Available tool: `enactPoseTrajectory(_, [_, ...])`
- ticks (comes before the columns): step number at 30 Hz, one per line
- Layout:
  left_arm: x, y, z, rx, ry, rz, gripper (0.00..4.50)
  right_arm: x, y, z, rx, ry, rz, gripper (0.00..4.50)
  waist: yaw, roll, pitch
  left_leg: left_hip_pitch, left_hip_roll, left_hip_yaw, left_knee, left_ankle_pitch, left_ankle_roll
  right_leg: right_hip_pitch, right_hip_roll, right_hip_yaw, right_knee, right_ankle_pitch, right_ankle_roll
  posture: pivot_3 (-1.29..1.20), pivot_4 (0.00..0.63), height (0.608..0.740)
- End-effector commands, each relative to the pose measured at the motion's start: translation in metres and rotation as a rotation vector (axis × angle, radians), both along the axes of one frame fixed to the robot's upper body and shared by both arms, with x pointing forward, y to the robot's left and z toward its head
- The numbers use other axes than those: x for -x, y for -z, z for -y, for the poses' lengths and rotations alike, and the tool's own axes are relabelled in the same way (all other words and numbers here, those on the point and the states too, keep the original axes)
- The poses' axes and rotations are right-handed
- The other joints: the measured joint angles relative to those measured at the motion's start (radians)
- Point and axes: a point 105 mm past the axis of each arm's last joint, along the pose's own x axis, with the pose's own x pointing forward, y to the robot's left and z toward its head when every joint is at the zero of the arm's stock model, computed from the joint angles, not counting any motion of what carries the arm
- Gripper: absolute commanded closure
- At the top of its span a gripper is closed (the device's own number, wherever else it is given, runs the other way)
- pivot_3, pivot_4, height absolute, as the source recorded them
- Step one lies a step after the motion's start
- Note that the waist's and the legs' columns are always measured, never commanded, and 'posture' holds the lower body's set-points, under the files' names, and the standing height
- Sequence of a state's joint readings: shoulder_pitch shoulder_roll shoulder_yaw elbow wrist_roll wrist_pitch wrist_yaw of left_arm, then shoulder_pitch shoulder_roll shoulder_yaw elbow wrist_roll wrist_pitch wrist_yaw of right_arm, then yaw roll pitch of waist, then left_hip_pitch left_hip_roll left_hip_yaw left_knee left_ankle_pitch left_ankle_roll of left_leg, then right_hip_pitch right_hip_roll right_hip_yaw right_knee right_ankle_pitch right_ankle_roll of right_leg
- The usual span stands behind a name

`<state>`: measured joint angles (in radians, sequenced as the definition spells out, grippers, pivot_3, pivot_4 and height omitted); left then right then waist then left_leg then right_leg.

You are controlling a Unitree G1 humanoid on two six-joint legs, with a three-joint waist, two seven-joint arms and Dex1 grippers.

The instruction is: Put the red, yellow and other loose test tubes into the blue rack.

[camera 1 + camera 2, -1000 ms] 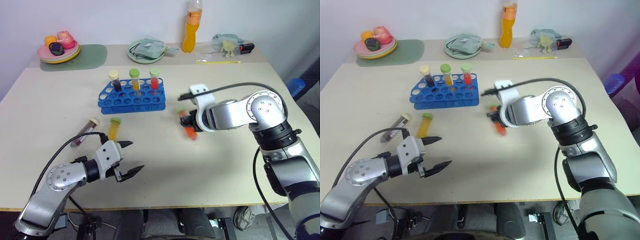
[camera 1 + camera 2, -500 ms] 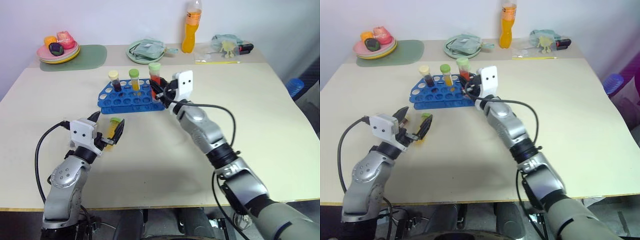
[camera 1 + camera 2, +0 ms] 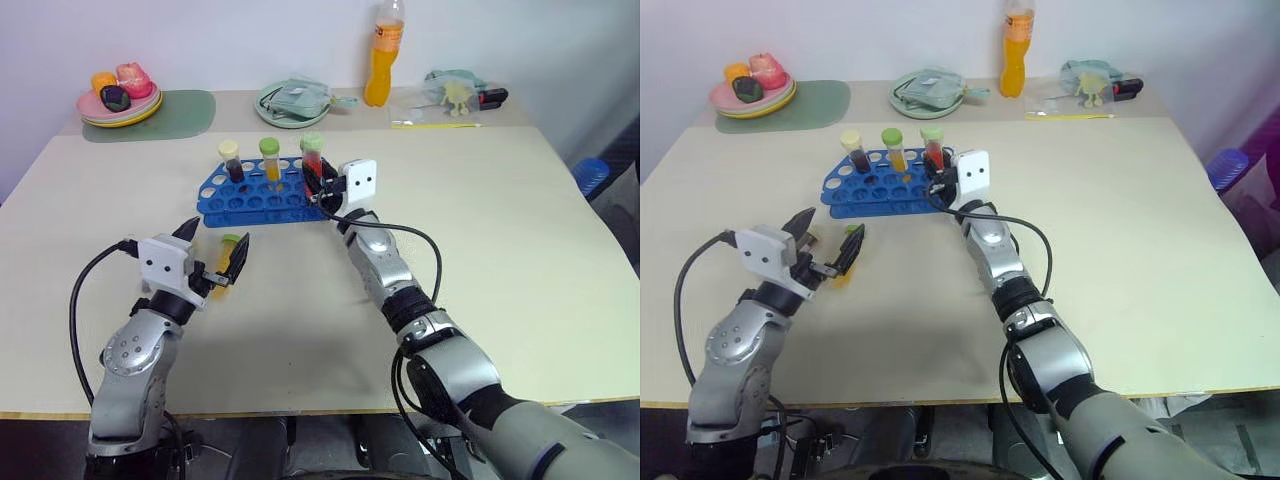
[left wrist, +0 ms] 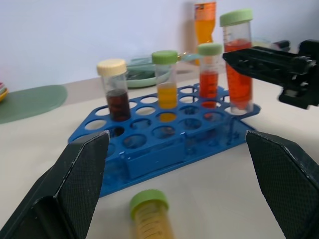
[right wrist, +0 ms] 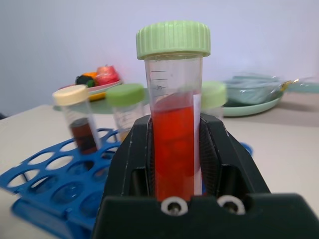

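3 tubes already upright in blue rack (image 3: pixel 262 195)'s back row. My right gripper (image 4: pixel 249 60) clamped on red tube (image 5: pixel 173 144), upright at rack's right end, seemingly over corner hole. I'd keep it vertical, centre, lower, release. Left gripper (image 3: pixel 212 252) spread wide above lying yellow tube (image 4: pixel 150 217), not touching.

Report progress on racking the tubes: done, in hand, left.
Done: three capped tubes stand in the blue rack. In hand: the right claw grips a red tube upright at the rack's corner. Left: a yellow tube lies on the table, the open left claw above it.
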<state>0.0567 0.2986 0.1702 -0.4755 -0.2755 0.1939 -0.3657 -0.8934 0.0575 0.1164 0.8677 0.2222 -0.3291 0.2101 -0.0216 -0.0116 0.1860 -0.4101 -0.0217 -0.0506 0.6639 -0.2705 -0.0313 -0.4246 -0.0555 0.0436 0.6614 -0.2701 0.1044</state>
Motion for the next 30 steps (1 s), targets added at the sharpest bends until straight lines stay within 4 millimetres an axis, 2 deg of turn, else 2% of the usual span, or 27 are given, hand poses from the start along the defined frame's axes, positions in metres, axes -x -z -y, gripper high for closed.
enactPoseTrajectory(1, [0.005, -0.010, 0.006, -0.005, 0.044, 0.025, 0.00, -0.001, -0.016, -0.008, -0.015, -0.005, 0.057, 3.76, -0.001, 0.000, 0.000, 0.000, 0.000, 0.000, 0.000, 0.000, 0.000, 0.000, 0.000, 0.000, 0.000, 0.000, 0.000, 0.00, 0.150, 0.729])
enactPoseTrajectory(12, [0.007, -0.007, 0.011, -0.013, 0.056, 0.015, 0.00, 0.001, -0.006, -0.016, 0.015, -0.020, 0.057, 3.76, -0.008, 0.000, 0.000, 0.000, 0.000, 0.000, 0.000, 0.000, 0.000, 0.000, 0.000, 0.000, 0.001, 0.000, 0.000, 0.00, 0.150, 0.729])
enactPoseTrajectory(18, [0.008, -0.009, 0.011, -0.013, 0.054, 0.019, 0.00, -0.003, -0.006, -0.014, 0.038, 0.031, 0.076, 3.76, -0.021, 0.000, 0.000, 0.000, 0.000, -0.001, 0.000, 0.001, -0.001, 0.000, 0.000, 0.000, 0.001, 0.000, 0.000, 0.00, 0.150, 0.729])
enactPoseTrajectory(30, [0.007, -0.009, 0.013, -0.011, 0.062, 0.021, 0.00, -0.001, -0.003, -0.022, 0.069, 0.030, 0.088, 3.76, -0.022, 0.000, 0.000, 0.001, 0.000, -0.001, 0.000, 0.001, -0.002, 0.000, 0.000, 0.000, 0.002, 0.000, 0.000, 0.00, 0.150, 0.729])
